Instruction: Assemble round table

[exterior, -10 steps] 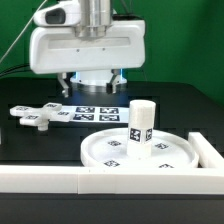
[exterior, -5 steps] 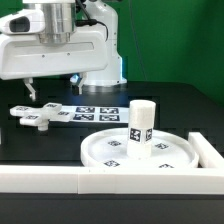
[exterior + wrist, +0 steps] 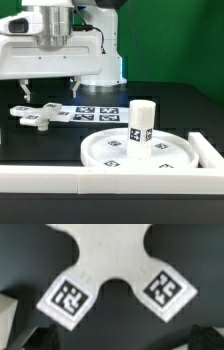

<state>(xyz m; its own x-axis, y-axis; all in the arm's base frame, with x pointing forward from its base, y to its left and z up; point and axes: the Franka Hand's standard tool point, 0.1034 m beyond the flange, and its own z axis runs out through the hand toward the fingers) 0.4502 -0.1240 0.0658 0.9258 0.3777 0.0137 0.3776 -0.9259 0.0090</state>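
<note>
Disc (image 3: 96,148) holds upright post (image 3: 141,126); cross piece (image 3: 38,115) outside.

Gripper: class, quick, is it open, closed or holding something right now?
Gripper: open, holding nothing; it hangs above the cross-shaped piece, fingers apart.

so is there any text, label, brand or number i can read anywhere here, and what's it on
No readable words, numbers or brands in either view.
Cross-shaped piece: black-and-white square tags, patterns only, no letters.
Post: square tags of the same kind, pattern only.
Round disc: square tags, too small to make out beyond a pattern.
Marker board: printed square markers, no text.
</note>
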